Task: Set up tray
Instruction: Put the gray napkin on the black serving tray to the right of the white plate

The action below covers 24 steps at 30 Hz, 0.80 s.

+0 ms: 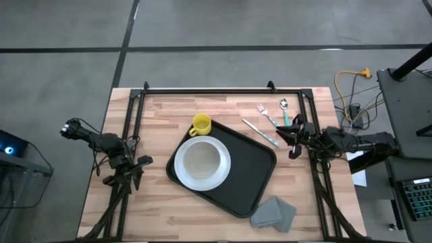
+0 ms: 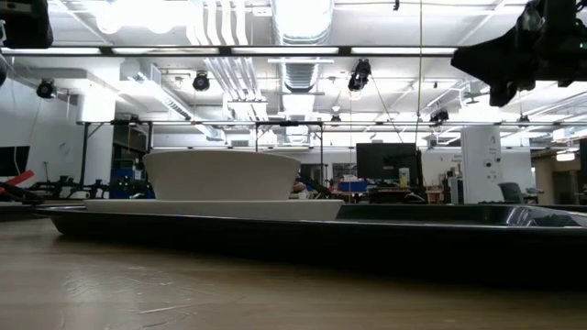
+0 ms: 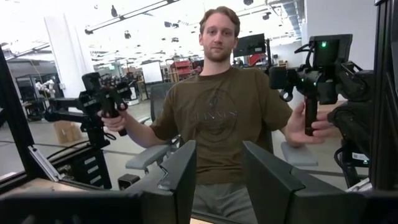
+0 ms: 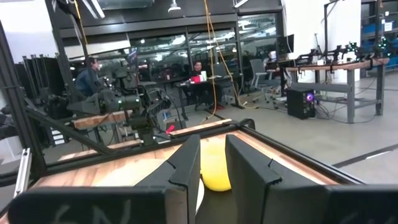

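The black tray (image 1: 253,169) lies slantwise at the table's middle and shows as a dark band in the low view (image 2: 385,234). A white plate (image 1: 201,177) with a white bowl (image 1: 200,160) rests on its left part. A yellow cup (image 1: 201,124) stands on the tray at its far left corner and shows in the right wrist view (image 4: 214,174). My right gripper (image 1: 287,140) is open and empty, raised above the table by the tray's right corner, near the cutlery (image 1: 268,123). My left gripper (image 1: 140,169) is open and empty at the table's left, clear of the tray.
A knife, a fork and a spoon (image 1: 284,108) lie on the table at the far right. A folded grey cloth (image 1: 273,212) lies at the near right by the tray's corner. A dark frame rail (image 1: 202,90) runs along the far edge. A person (image 3: 221,118) holding handles sits beyond the table.
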Each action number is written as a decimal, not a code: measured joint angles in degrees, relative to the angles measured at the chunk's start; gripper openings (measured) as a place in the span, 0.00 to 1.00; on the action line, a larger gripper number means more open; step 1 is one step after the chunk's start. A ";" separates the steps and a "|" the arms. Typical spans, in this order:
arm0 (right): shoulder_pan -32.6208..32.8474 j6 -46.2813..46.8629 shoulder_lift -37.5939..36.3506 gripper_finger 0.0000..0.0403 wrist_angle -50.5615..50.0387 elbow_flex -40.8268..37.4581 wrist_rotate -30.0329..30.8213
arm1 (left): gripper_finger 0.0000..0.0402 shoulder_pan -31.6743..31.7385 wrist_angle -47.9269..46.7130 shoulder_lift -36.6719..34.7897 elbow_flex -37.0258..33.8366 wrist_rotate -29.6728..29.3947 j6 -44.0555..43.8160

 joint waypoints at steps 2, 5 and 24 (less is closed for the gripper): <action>0.00 -0.11 0.69 0.17 -2.05 1.97 0.00 | 0.28 0.00 0.00 0.00 0.00 0.00 0.00; 0.00 -0.47 2.32 0.17 -6.50 5.62 0.09 | 0.28 0.00 0.00 0.00 0.00 -0.02 0.00; 0.02 2.45 21.76 0.17 -32.07 25.51 11.93 | 0.28 0.00 0.00 0.02 0.00 -0.07 0.00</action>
